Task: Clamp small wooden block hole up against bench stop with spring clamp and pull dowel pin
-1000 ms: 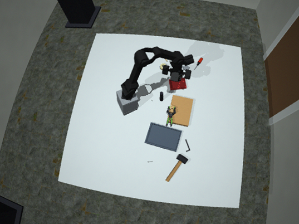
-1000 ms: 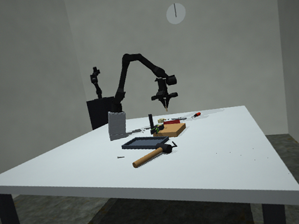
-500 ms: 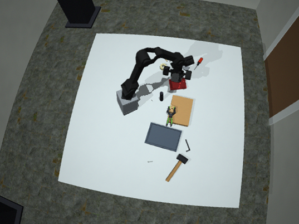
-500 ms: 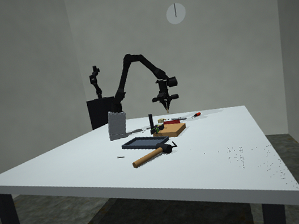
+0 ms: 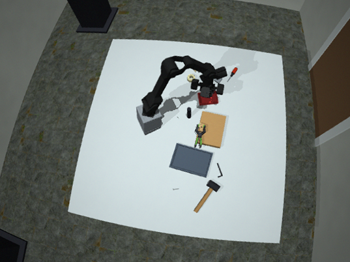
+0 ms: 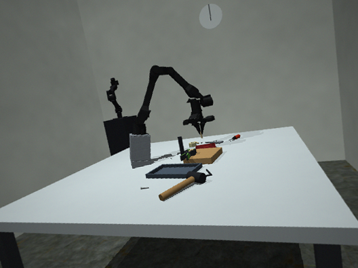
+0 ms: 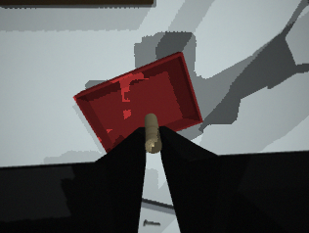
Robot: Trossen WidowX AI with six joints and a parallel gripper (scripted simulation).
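My gripper (image 7: 152,133) is shut on the pale wooden dowel pin (image 7: 153,132) and holds it upright above the red tray (image 7: 139,100). In the overhead view the gripper (image 5: 209,90) hovers over the red tray (image 5: 207,99); from the side it (image 6: 200,129) hangs well above the table. The small wooden block (image 5: 202,126) lies at the left edge of the wooden board (image 5: 214,128), with the green and black spring clamp (image 5: 198,135) on it. The clamp also shows in the side view (image 6: 187,153) beside the board (image 6: 204,155).
A grey tray (image 5: 191,159), a hammer (image 5: 206,195), a black hex key (image 5: 219,169) and a small screw (image 5: 175,188) lie in front of the board. A red-handled screwdriver (image 5: 231,73), a tape roll (image 5: 190,76) and a black cylinder (image 5: 189,112) are near the arm.
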